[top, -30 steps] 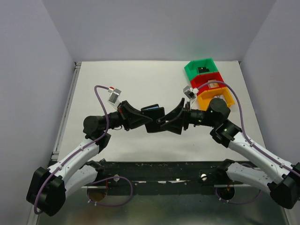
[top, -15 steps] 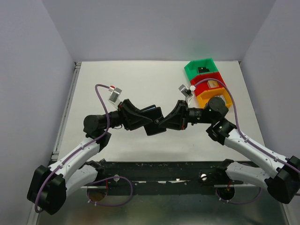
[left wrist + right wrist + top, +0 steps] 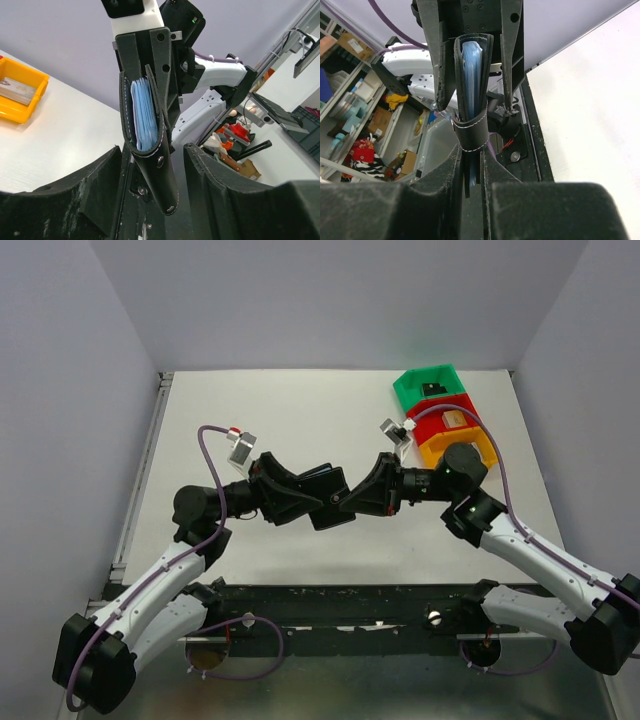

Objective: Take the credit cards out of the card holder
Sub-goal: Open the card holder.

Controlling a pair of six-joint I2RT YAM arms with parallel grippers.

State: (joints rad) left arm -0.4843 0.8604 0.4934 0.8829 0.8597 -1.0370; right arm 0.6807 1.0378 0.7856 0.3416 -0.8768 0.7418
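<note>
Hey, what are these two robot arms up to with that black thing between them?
A folded black card holder is up in the air between them, above the table. The right gripper is clamped on one end of it, while the left gripper has its fingers spread on either side without pinching it. Blue-grey pockets show inside the fold, but no card has been pulled out yet.

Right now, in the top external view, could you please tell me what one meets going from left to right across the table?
left pincer → card holder → right pincer → coloured bins. The three bins overlap one another sideways, so I list them as one group.
</note>
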